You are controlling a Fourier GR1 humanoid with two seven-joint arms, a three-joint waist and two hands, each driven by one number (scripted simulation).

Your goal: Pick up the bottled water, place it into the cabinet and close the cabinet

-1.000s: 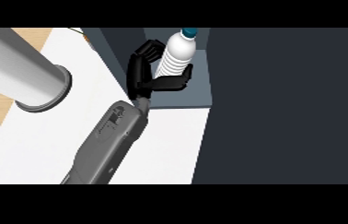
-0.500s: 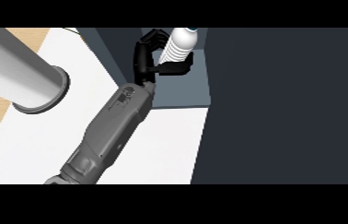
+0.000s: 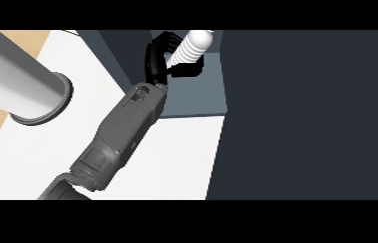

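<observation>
A: One grey forearm (image 3: pixel 122 132) comes up from the lower edge and slants across the white table (image 3: pixel 170 157) toward the cabinet (image 3: pixel 188 94).

B: And the hand (image 3: pixel 159 62) sits right over the cabinet's grey-blue floor, black fingers (image 3: pixel 188 67) curled round the bottled water (image 3: pixel 193 47).

A: The bottle is white and ribbed, tilted, with its upper end leaning away from the hand toward the top edge of the view. Its cap end is cut off there.

B: Which hand is it, though? It's probably the left, but only one arm shows, so I can't say for sure.

A: Is the bottle touching the cabinet floor?

B: I can't tell from this steep angle; the fingers hide its lower end.

A: A wide dark panel (image 3: pixel 295 112) stands beside the cabinet on the far side from the arm.

B: And well away from the cabinet, past the arm, lies a big grey cylinder (image 3: pixel 29 92) with a flared rim.
</observation>
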